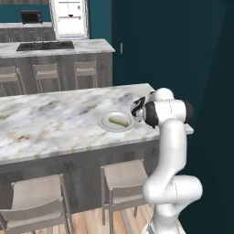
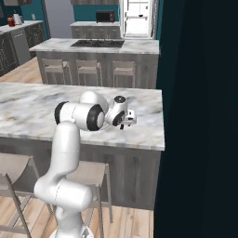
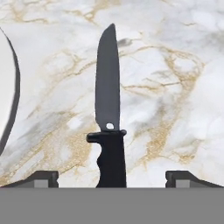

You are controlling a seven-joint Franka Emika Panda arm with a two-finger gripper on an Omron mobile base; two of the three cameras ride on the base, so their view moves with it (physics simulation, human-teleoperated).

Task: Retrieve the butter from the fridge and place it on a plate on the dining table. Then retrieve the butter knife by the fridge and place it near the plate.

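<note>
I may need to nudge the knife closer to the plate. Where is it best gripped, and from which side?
Grip the butter knife by its thick handle, coming straight down from above with the open gripper straddling it. It lies flat on the dining table, and the blade is thin and tapers to a point.

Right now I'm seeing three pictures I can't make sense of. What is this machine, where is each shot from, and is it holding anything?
It is a white robot arm on a driving base, ending in a two-finger gripper. Two pictures come from cameras on the base, behind the arm to its left and right. The third looks along the gripper from the hand. On the marbled dining table sits a plate with the butter on it. In the hand view the black butter knife lies flat on the table beside the plate's edge. The gripper's fingers stand wide apart on either side of the knife handle, so nothing is held.
</note>
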